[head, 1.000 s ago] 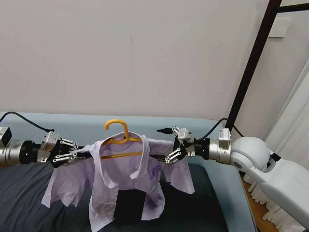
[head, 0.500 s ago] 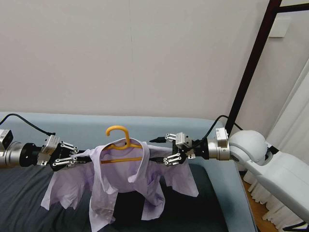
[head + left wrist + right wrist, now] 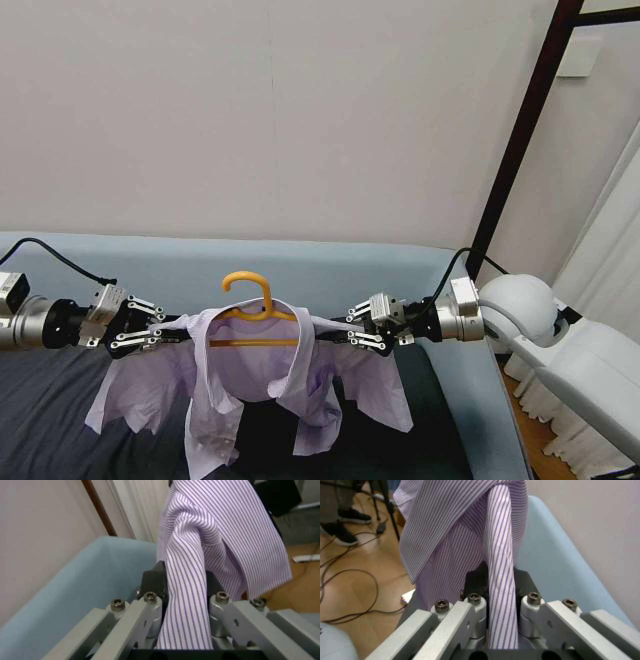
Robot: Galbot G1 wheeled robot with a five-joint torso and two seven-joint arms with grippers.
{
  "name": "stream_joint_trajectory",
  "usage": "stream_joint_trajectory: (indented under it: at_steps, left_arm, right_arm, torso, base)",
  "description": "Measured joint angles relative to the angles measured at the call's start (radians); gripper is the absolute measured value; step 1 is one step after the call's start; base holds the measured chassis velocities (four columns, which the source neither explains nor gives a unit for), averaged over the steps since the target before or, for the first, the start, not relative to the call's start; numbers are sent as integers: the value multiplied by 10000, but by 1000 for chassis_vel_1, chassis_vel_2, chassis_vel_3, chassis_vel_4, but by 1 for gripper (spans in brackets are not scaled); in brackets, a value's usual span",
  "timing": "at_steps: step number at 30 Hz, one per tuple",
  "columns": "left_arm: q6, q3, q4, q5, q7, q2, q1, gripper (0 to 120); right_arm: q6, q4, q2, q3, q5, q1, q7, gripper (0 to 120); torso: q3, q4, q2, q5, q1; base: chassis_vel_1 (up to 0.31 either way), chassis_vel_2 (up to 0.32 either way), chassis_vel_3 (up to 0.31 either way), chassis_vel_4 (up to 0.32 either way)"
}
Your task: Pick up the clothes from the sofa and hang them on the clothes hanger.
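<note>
Purple-striped shirt (image 3: 250,385) draped over orange hanger (image 3: 248,284), held up above blue sofa (image 3: 330,268). Left gripper (image 3: 155,326) at shirt's 9 o'clock, clamped on shoulder fabric. Right gripper (image 3: 352,337) at 3 o'clock, clamped on other shoulder. Hanger hook at 12 o'clock.

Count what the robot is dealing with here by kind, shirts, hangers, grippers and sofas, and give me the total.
1 purple-and-white striped fabric shirt
1 yellow plastic hanger
2 grippers: left gripper and right gripper, each shut on the shirt
1 light blue sofa
Total: 5
</note>
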Motion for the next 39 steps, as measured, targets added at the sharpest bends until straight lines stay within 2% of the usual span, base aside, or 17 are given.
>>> stream_joint_trajectory:
  at_steps: [3, 5, 8, 9, 13, 14, 17, 18, 22, 23, 24, 27, 28, 30, 33, 34, 39]
  left_arm:
    - [-755, -173, 253, -817, -694, -124, -67, 30]
    - [-842, -204, 318, -894, -788, -137, -103, 34]
    - [-1357, -285, 842, -1194, -1558, -154, -423, 51]
    - [-1357, -285, 842, -1194, -1558, -154, -423, 51]
    - [-1769, -351, 1082, -1510, -2417, -387, -569, 66]
    - [-1769, -351, 1082, -1510, -2417, -387, -569, 66]
    - [-2050, -396, 923, -1216, -2904, -1009, -411, 81]
    - [-2050, -396, 923, -1216, -2904, -1009, -411, 81]
    - [-2095, -496, 127, -293, -3849, -2367, -66, 98]
    - [-2069, -505, -181, -127, -4167, -2778, 94, 99]
    - [-2069, -505, -181, -127, -4167, -2778, 94, 99]
    - [-1810, -338, -1138, 519, -5103, -4300, 708, 100]
    - [-1810, -338, -1138, 519, -5103, -4300, 708, 100]
    - [-1669, -45, -1535, 1023, -5372, -5331, 1196, 100]
    - [-1681, 242, -1416, 1942, -5390, -6343, 1549, 100]
    - [-1681, 242, -1416, 1942, -5390, -6343, 1549, 100]
    - [-1921, 470, -1002, 3258, -5392, -7332, 1918, 100]
  right_arm:
    - [-169, 416, -480, 388, 655, -374, 1137, 5]
    - [-263, 497, -592, 460, 875, -411, 1357, 5]
    - [-853, 1013, -1420, 815, 2566, -454, 2842, 4]
    - [-853, 1013, -1420, 815, 2566, -454, 2842, 4]
    - [-2119, 1910, -2319, 1262, 4049, -481, 5501, 4]
    - [-2119, 1910, -2319, 1262, 4049, -481, 5501, 4]
    - [-3342, 2670, -3038, 1641, 4853, -384, 7692, 4]
    - [-3342, 2670, -3038, 1641, 4853, -384, 7692, 4]
    - [-4566, 3520, -4014, 2228, 5808, -336, 9543, 4]
    - [-4792, 3700, -4225, 2331, 6085, -291, 9819, 4]
    - [-4792, 3700, -4225, 2331, 6085, -291, 9819, 4]
    - [-5672, 4301, -4714, 2423, 7725, 344, 11267, 4]
    - [-5672, 4301, -4714, 2423, 7725, 344, 11267, 4]
    - [-5805, 4511, -5064, 2424, 8305, 705, 11859, 4]
    - [-5821, 4609, -5529, 2419, 8712, 844, 12211, 4]
    - [-5821, 4609, -5529, 2419, 8712, 844, 12211, 4]
    - [-5815, 4632, -5725, 2420, 9229, 1038, 12916, 4]
  torso:
    - [1, -1, 0, -1, -1]
    - [0, -2, 0, 0, 0]
    - [0, -2, 0, 0, 0]
    - [0, -2, 0, 0, 0]
    - [0, -1, 0, 2, -1]
    - [0, -1, 0, 2, -1]
    - [-1, 0, 0, 0, 0]
    - [-1, 0, 0, 0, 0]
    - [0, -4, 1, 2, -1]
    - [0, -5, 0, 3, -1]
    - [0, -5, 0, 3, -1]
    - [-1, -2, 1, 1, -1]
    - [-1, -2, 1, 1, -1]
    - [-1, 0, 2, -3, -1]
    - [-1, 0, 2, 1, -1]
    - [-1, 0, 2, 1, -1]
    - [0, -3, 1, 4, -1]
  base:
    - [0, 0, 0, 0]
    - [0, 0, 0, 0]
    - [0, 0, 0, 0]
    - [0, 0, 0, 0]
    - [0, 0, 0, 0]
    - [0, 0, 0, 0]
    - [0, 0, 0, 0]
    - [0, 0, 0, 0]
    - [0, 0, 0, 0]
    - [0, 0, 0, 0]
    - [0, 0, 0, 0]
    - [0, 0, 0, 0]
    - [0, 0, 0, 0]
    - [0, 0, 0, 0]
    - [0, 0, 0, 0]
    - [0, 0, 0, 0]
    - [0, 0, 0, 0]
